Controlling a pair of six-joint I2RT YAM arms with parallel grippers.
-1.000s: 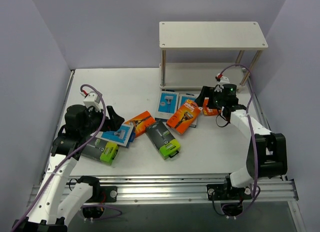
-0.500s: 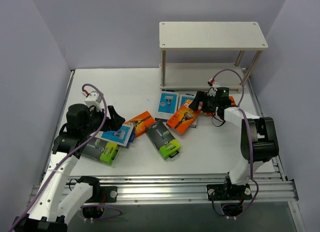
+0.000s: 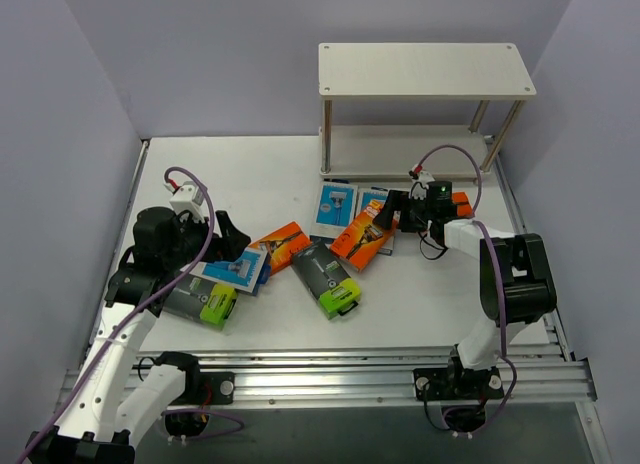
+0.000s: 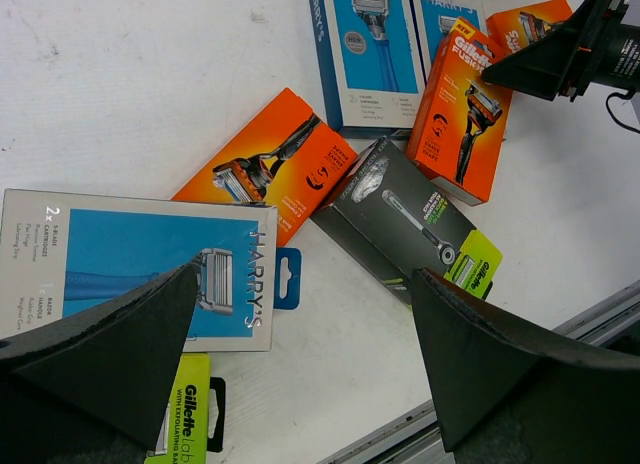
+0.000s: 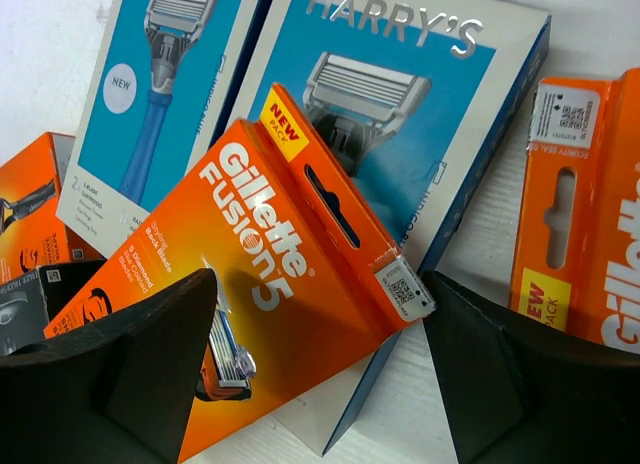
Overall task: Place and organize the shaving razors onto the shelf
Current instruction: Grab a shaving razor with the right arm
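I am looking down at a white table (image 3: 250, 174) with pale purple walls (image 3: 230, 54) standing around it. The shelf (image 3: 425, 69) is standing at the upper right of the top view, close to the back wall. The shaving razors (image 3: 280, 246) are lying on the table in front of it, in a loose row across the middle. My right gripper (image 5: 318, 284) is hanging low over an orange pack (image 5: 280, 224) that is leaning on a blue pack (image 5: 400, 114). Its fingers are spread on each side of the orange pack, and I cannot tell if they are touching it. My left gripper (image 4: 305, 284) is hovering at the left with its fingers spread wide, holding nothing, over another blue pack (image 4: 130, 264) and beside a black pack (image 4: 410, 219). A metal rail (image 3: 330, 369) is running along the near edge.
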